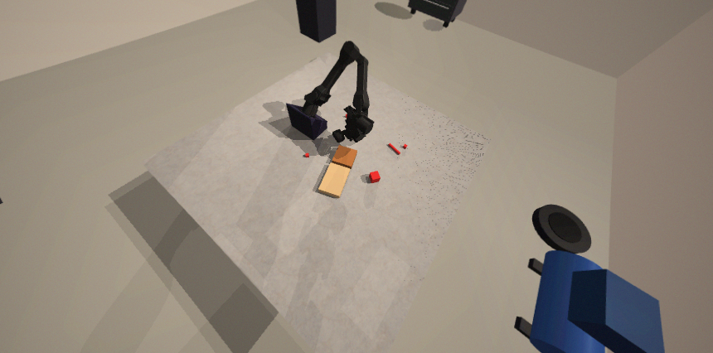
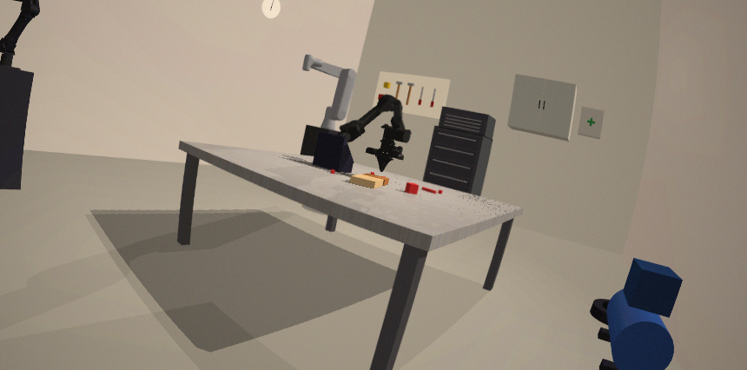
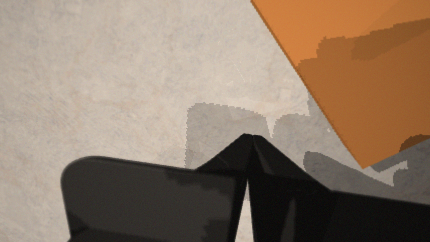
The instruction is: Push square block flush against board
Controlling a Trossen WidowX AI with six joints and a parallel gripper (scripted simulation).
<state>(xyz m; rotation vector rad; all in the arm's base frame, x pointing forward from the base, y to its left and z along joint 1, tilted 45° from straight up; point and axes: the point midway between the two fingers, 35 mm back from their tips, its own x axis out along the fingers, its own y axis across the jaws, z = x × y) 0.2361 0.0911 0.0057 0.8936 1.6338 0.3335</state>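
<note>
Black pincer (image 1: 353, 138) (image 2: 381, 168) (image 3: 250, 143) pressed together, tips meeting, nothing pinched. It hangs above the grey stone-look bench (image 1: 289, 231) (image 2: 293, 186) (image 3: 100, 65), pointing down, near the orange square block (image 1: 344, 157) (image 2: 384, 179) (image 3: 370, 90) and apart from it. The block lies flat, at the end of the pale tan rectangular wooden board (image 1: 334, 180) (image 2: 367, 181), on the side toward the arm's dark wedge-shaped base (image 1: 305, 123) (image 2: 332, 152).

Block side faces board end; thin dark seam between. Cannot tell if it's full contact or a sliver of gap. Long edges of board and block sides run roughly in line in the top view; exactly even or not, can't tell. Wrist view shows one block corner and a straight side running off the top, pincer tips over bare bench beside that side, shadows across both.

Open room: bench surface between block and base, under the pincer; wide stretch off the board's far end. On one flank, bright red cube (image 1: 374, 176) (image 2: 412, 188) near the board, apart from it; farther out, thin red rod (image 1: 394, 148) (image 2: 429, 189) with tiny red cube (image 1: 405, 146) (image 2: 439, 191) just beside. Other flank: small red piece (image 1: 307, 155) (image 2: 333, 171), clear of the block. Another red bit (image 1: 346, 115) (image 2: 372, 173), mostly hidden behind the pincer from above.
</note>
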